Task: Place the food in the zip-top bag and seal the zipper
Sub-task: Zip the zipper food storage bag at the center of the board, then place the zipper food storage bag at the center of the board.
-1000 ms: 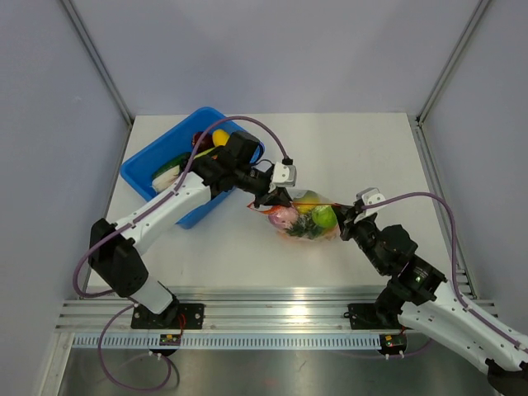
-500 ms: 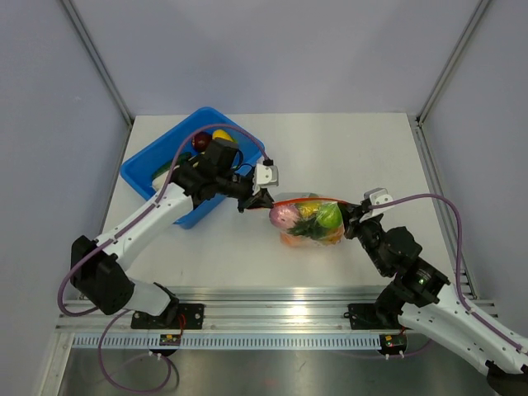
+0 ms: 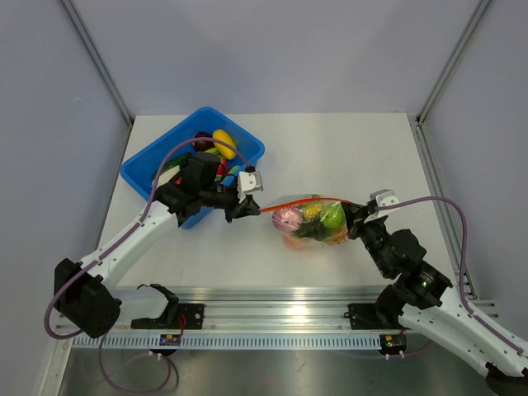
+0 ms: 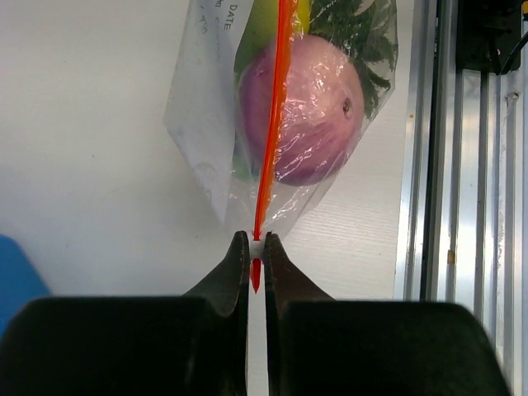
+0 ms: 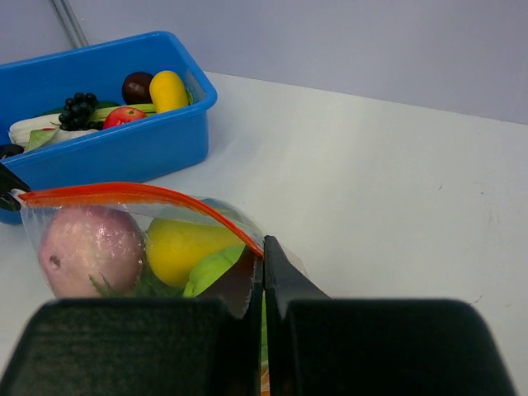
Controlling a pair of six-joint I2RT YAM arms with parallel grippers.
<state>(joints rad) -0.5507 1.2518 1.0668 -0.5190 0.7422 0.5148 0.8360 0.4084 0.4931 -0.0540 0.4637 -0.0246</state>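
The left claw (image 4: 256,247) is clenched on one end of the zipper (image 4: 274,115). The right claw (image 5: 263,250) pinches the other end, with the zip-top bag (image 3: 307,235) stretched between them.

Crinkly clear-plastic zip-top bag (image 4: 202,124), glossy plastic bin (image 5: 124,148), matt table (image 3: 346,148) — ribbed metal rail (image 3: 289,299)

Clear zip-top bag (image 4: 198,124) holds food (image 4: 305,107); orange-red zipper (image 4: 272,124) stretched taut
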